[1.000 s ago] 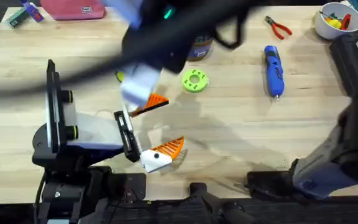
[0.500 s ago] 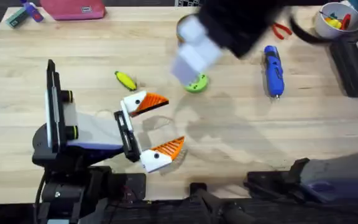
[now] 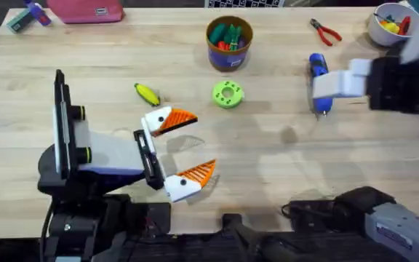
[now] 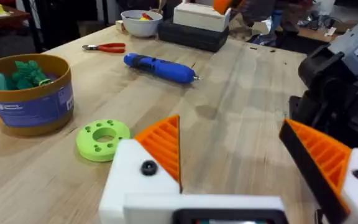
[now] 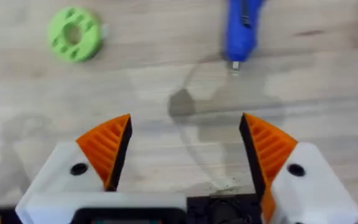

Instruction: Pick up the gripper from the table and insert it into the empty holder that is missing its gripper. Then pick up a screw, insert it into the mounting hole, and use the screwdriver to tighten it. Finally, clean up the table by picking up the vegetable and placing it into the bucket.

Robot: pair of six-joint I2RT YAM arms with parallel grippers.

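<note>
Blue pen-shaped screwdriver [image 3: 319, 84], ribbed orange right tool [image 5: 185, 149] spread wide

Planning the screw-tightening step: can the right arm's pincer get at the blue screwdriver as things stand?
Probably yes. The right pincer is open above bare table, the screwdriver lies just ahead of it, and nothing sits between them; the green disc is well off to one side.

A pale wooden table [image 3: 282, 156] stands before dim, cluttered benches [image 4: 303, 28].
</note>
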